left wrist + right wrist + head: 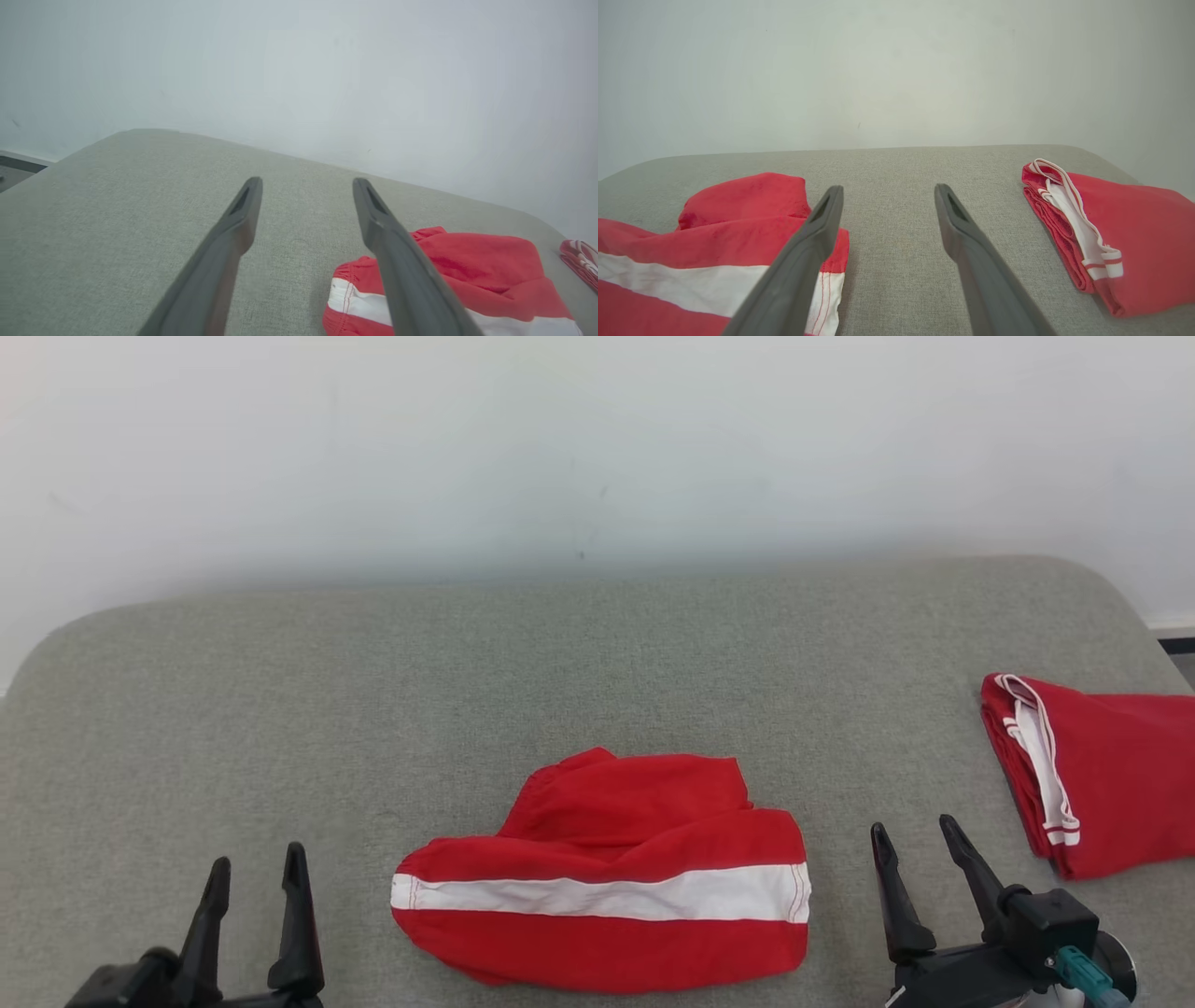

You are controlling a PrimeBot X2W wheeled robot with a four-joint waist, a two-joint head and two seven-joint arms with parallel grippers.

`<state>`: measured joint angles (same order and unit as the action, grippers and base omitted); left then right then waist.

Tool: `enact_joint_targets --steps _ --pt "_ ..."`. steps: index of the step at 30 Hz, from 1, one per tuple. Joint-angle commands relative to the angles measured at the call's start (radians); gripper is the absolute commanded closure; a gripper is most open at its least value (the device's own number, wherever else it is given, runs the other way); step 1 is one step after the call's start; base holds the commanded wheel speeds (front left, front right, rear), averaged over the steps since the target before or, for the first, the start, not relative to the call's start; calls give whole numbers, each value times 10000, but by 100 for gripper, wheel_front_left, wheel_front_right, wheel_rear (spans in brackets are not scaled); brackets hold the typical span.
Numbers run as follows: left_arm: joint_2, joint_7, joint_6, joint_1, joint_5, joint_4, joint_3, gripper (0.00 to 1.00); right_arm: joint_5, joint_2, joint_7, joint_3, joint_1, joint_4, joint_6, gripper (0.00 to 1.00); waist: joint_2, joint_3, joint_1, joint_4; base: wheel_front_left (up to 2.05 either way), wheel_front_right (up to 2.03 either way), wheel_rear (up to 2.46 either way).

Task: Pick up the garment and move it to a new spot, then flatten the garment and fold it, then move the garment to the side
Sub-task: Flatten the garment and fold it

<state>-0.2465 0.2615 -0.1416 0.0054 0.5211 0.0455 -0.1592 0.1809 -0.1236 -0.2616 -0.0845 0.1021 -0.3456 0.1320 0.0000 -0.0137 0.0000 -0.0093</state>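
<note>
**Shorts still crumpled, picking them up comes next**

Head view: the red shorts with a broad white stripe [607, 887] lie crumpled in a loose, uneven heap at the near middle of the grey fabric-covered table [280, 709]. The left hand [259, 859] sits at the lower left with its fingers apart, holding nothing and well clear of the shorts. The right hand [913, 826] sits at the lower right, also spread and empty. It lies between the shorts and a second, folded red garment with white trim [1111, 765] at the table's right edge.

Left wrist view: the left hand [307, 182] points over bare table with a wide gap between its fingers. The shorts [481, 261] lie off to its right.

Right wrist view: the right hand [888, 187] is spread over bare table. The shorts [714, 233] are just to its left and the folded garment [1134, 233] is to its right.

Judging by the heap's uneven shape, flattening and folding are still to be done. Before that, the shorts have to be gripped, probably at both ends, and carried to a new spot.
</note>
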Motion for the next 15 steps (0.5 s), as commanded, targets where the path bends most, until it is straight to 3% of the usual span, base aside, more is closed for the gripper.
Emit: enact_joint_targets --steps 1,9,15 --pt "192 34 234 293 -382 -71 297 0 -66 -58 -38 -27 -148 26 -24 0 0 -129 0 117 0 0 0" --pt "893 35 1281 938 -1965 243 1207 0 -140 -189 -35 -174 -329 -63 -24 0 0 -383 0 254 0 0 0" --pt "1233 35 1689 1114 -2448 456 1509 0 -162 -194 -35 -150 -442 -120 -24 0 0 -478 0 256 0 0 0"
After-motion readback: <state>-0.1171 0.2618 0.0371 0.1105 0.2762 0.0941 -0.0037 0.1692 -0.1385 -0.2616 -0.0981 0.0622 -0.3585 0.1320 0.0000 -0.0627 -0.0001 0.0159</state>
